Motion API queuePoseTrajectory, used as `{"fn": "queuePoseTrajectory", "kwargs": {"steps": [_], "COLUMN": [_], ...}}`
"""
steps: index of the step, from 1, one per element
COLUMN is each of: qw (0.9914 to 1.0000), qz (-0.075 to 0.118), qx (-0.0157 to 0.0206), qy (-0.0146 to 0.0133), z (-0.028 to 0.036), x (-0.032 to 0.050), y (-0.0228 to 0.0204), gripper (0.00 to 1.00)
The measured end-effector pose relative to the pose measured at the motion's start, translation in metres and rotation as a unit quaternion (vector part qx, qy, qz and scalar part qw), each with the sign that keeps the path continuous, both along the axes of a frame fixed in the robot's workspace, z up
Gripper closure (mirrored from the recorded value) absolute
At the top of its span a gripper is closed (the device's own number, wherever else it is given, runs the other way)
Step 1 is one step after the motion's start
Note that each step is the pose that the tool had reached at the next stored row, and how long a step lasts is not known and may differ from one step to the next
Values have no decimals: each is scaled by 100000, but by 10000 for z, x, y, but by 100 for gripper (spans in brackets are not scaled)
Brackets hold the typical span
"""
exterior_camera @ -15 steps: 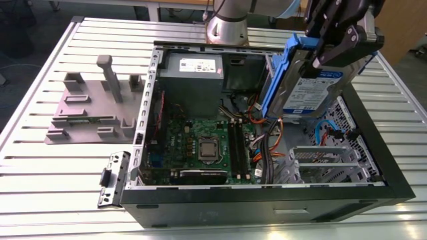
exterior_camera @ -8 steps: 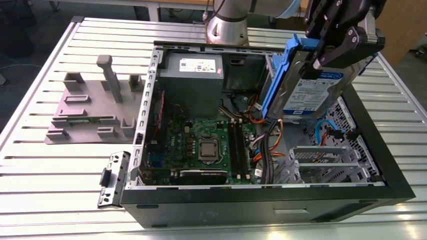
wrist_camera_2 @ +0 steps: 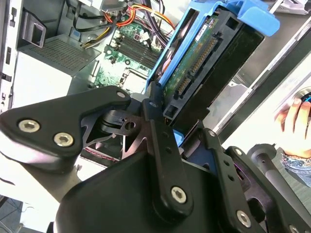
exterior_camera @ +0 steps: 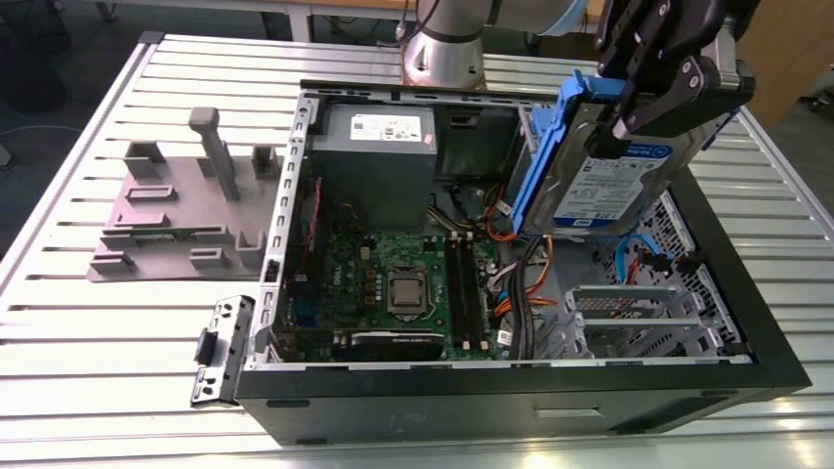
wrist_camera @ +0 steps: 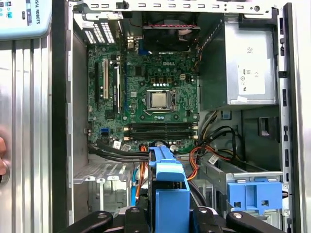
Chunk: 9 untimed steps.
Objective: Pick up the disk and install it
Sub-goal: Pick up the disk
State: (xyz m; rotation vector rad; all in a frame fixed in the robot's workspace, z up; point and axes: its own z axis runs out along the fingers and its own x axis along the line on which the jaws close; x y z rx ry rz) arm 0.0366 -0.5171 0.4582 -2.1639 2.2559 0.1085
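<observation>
My pincer (exterior_camera: 647, 93), clamped on the disk (exterior_camera: 603, 181), hangs it on edge, long axis steeply tilted, above the open computer case (exterior_camera: 521, 391), nearest its drive cage (exterior_camera: 639, 318).

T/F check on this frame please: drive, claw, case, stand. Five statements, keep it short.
1. The claw grips the silver metal disk in its blue plastic bracket. True.
2. The disk lies flat on the green motherboard. False: it is held edge-up above the open black computer case.
3. The grey plastic stand with upright posts sits outside the case on the slatted metal table. True.
4. The case's side panel is closed. False: it is open, interior exposed.
5. The grey metal power supply box sits inside the case. True.
</observation>
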Motion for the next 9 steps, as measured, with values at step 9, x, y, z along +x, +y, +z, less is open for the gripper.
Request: {"fn": "queuePoseTrajectory", "kwargs": {"steps": [9], "qw": [100000], "qz": [-2], "qx": [-3], "qy": [1], "z": [-5], "x": [-1], "y": [-59], "gripper": [64]}}
